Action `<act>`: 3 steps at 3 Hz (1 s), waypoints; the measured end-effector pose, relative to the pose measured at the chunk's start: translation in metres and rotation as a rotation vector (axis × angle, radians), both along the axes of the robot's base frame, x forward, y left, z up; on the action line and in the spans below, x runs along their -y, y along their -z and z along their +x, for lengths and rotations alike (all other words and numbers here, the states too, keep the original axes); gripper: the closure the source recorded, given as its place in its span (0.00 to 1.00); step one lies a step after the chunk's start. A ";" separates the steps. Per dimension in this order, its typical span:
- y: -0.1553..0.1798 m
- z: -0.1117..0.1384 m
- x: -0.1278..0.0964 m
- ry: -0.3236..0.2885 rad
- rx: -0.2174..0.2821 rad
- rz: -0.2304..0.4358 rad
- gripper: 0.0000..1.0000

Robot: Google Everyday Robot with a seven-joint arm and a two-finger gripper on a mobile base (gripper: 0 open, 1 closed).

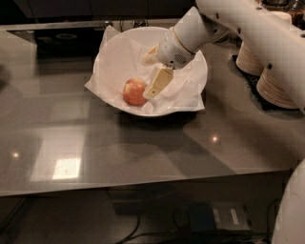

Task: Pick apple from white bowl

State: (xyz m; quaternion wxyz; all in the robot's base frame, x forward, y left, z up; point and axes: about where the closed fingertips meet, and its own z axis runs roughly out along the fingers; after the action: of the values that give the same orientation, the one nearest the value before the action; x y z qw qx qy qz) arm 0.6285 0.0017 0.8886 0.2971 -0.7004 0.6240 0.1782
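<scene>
While gripper (153,70) hangs in white bowl (138,29) | round apple (135,92) on crinkled paper (183,97)

The gripper (155,81) hangs above the far middle of a glossy grey countertop (143,147) that fills most of the view. Nearer the camera and to the gripper's left, a bright square patch of light (66,168) reflects off the surface. A small glint (214,138) shows nearer and to its right. Behind the gripper runs a dark back wall (57,9). Under the counter's front edge, in shadow, lie cables (131,226) and a grey box (217,217).
</scene>
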 end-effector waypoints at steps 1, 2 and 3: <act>0.007 0.000 -0.004 -0.004 -0.016 0.000 0.28; 0.016 -0.003 -0.011 -0.009 -0.042 0.000 0.30; 0.025 -0.006 -0.017 -0.015 -0.067 -0.003 0.33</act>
State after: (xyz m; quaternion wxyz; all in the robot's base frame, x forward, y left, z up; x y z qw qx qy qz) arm 0.6226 0.0183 0.8639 0.2738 -0.6991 0.6286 0.2029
